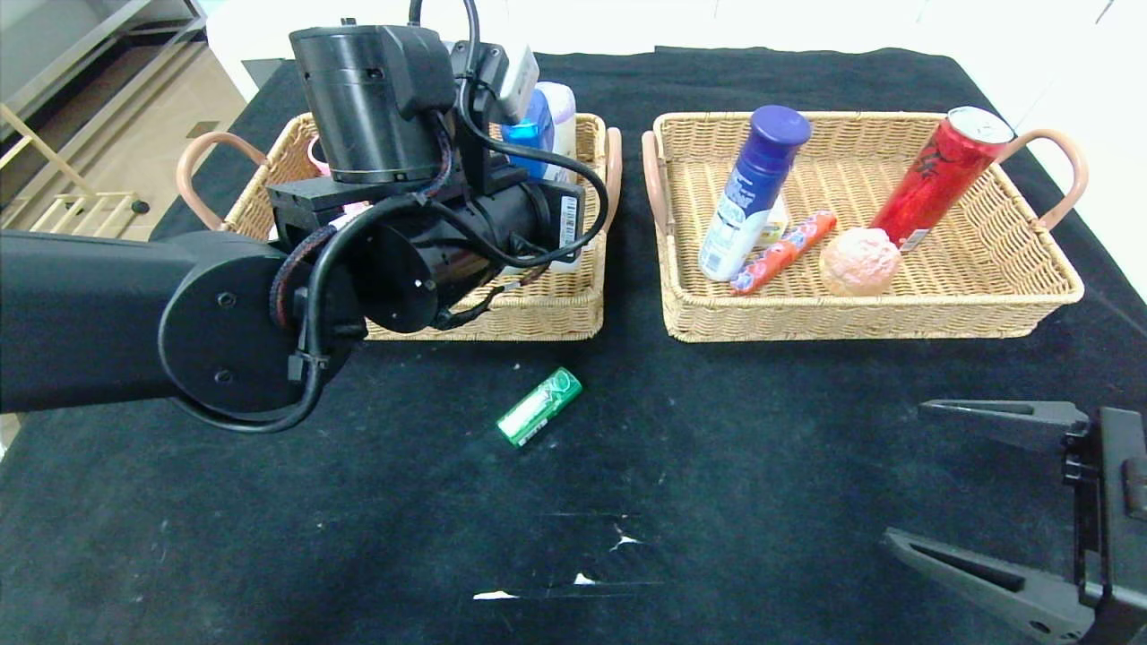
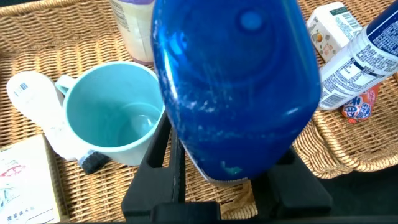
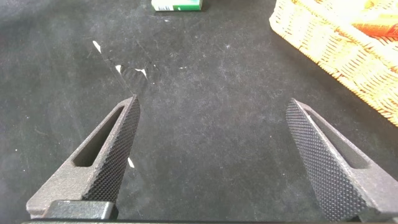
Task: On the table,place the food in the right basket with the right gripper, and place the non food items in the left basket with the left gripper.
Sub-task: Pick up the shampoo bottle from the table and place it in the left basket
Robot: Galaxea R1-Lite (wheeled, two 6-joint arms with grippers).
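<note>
No wording can be read anywhere. Print shows on the white-and-blue bottle (image 2: 354, 65) beside the right basket (image 1: 986, 296) rim, and a barcode sticker (image 1: 568, 222) on the left arm, both illegible.

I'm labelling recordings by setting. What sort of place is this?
Probably an indoor lab or test room set up for a sorting exercise: a table draped in black cloth, two wicker baskets, the left basket and the right basket, holding household items, and bare light flooring with a wooden rack beside it.

Matte black cylindrical arm links (image 1: 134, 313); looped black cables; barcode sticker; textured triangular claw fingers (image 3: 112, 155)
</note>
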